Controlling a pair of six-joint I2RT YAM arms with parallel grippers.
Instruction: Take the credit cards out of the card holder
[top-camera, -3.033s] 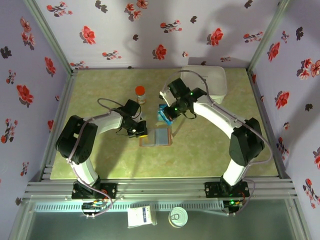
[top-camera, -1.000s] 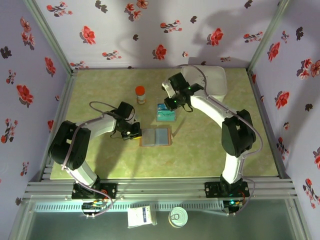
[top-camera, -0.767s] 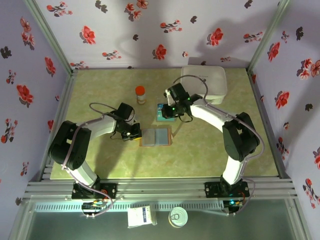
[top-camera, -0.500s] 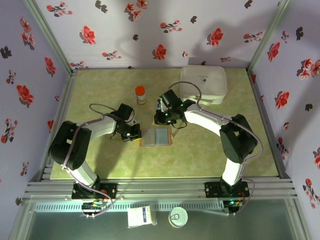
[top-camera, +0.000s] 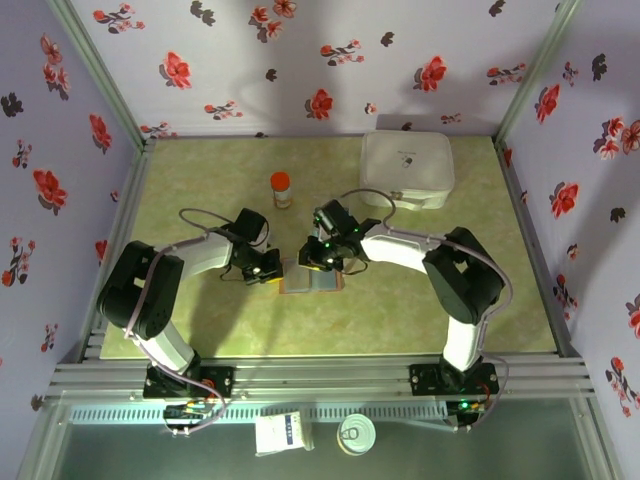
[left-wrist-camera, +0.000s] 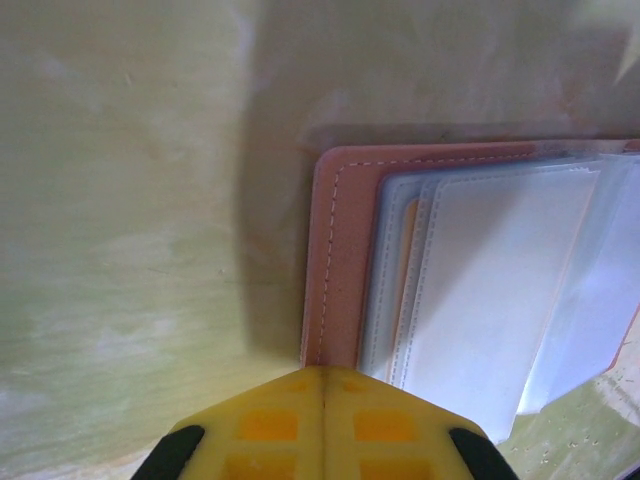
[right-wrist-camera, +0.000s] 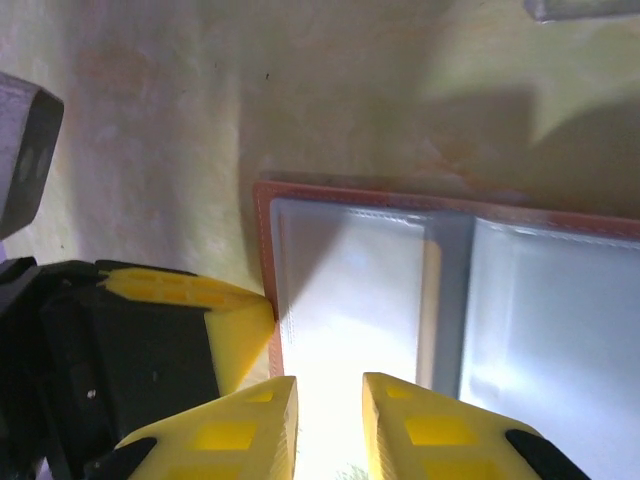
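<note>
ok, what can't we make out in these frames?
Left wrist view: wallet pockets are cloudy, only an orange card edge shows; card count unknown.
Right wrist view: glare whites out one pocket; grey strip cut off by top edge.
Top view: right arm covers the wallet's far edge.

A pale green, marbled tabletop (top-camera: 430, 300) seen from above, bordered by metal rails along its edges. Near the middle lies a small brown card holder (top-camera: 322, 279), opened flat with its grey-blue inner pockets facing up. The left wrist view, close up, shows its brown stitched rim resting on the surface, with the pale pocket leaves fanned over it and a soft shadow on the tabletop beside it. Toward the far right corner sits a white rounded-square case (top-camera: 405, 170), flat on the surface. Beyond the card holder and to its left, well apart from the case, a small bottle (top-camera: 281, 189) with an orange cap stands upright.
</note>
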